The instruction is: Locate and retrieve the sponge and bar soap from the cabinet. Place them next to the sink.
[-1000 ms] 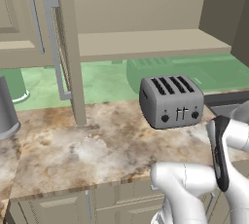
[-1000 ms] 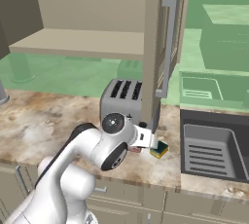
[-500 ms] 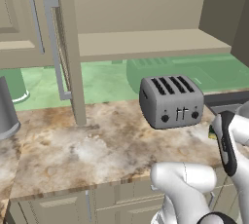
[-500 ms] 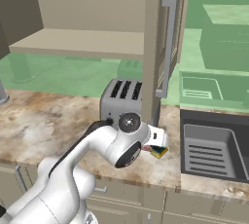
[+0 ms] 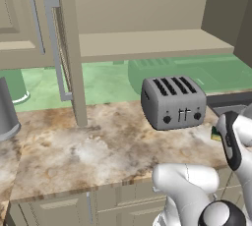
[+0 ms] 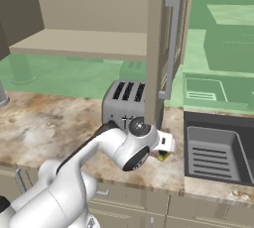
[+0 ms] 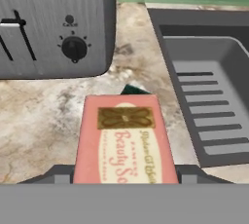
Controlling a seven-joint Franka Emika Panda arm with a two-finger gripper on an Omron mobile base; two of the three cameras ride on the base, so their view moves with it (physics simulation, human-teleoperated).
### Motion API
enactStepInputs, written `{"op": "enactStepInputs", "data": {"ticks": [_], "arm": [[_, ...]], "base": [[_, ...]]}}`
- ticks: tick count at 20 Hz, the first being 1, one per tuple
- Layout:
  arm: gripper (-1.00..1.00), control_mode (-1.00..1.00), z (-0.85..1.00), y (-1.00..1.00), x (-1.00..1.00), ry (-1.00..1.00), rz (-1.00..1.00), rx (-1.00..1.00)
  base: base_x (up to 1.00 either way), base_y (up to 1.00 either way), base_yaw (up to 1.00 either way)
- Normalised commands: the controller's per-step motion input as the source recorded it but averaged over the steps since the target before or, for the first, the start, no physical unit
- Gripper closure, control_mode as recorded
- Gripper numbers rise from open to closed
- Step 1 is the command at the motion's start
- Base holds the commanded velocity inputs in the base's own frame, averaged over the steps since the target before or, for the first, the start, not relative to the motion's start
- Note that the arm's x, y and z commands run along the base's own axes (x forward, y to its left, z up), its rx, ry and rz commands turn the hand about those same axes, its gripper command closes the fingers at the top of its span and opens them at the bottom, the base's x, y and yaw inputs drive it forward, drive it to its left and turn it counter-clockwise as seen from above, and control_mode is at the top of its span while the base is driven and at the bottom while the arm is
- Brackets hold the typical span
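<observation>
In your hand view the bar soap (image 7: 124, 142) sits bottom centre, pink with a gold emblem and "Beauty" lettering, clamped between the two dark fingertips (image 7: 53, 175) at the lower edge: the gripper (image 7: 124, 175) is closed on it. A dark green corner of the sponge (image 7: 134, 90) pokes out just beyond the bar's far end, on the marbled counter (image 7: 44, 116).

The toaster (image 7: 53, 23) takes the upper left of that frame, dial and lever facing you, close to the soap. The sink (image 7: 209, 96) takes the right side, ridged grey floor and dark rim, just beside the soap.

Right base view: the gripper (image 6: 166, 145) is at centre, low over the counter between toaster (image 6: 126, 104) and sink (image 6: 218, 147), with a yellow-green bit of sponge (image 6: 162, 156) under it. The open door of the cabinet (image 6: 158, 48) hangs directly above.

Left base view: the cabinet shelf (image 5: 147, 43) spans the top, the toaster (image 5: 173, 101) is right of centre, the sponge (image 5: 215, 133) peeks out at the right edge beside the arm. A grey canister (image 5: 6, 112) stands at the far left.
</observation>
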Motion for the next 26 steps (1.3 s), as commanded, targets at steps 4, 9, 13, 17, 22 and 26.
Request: {"op": "enactStepInputs", "data": {"ticks": [4, 9, 13, 17, 22, 26], "arm": [[1.00, -1.00, -0.16, 0.00, 0.00, -0.01, 0.00, 0.00], [1.00, -1.00, -0.13, 0.00, 0.00, -0.09, 0.00, 0.00], [1.00, -1.00, -0.10, 0.00, 0.01, -0.13, 0.00, 0.00], [1.00, -1.00, -0.05, 0.00, 0.08, -0.09, 0.00, 0.00], [1.00, -1.00, 0.00, 0.00, 0.18, -0.04, 0.00, 0.00], [1.00, -1.00, 0.00, 0.00, 0.18, -0.01, 0.00, 0.00]], "base": [[0.00, 0.00, 0.00], [0.00, 0.00, 0.00], [0.00, 0.00, 0.00], [0.00, 0.00, 0.00], [0.00, 0.00, 0.00], [0.00, 0.00, 0.00]]}}
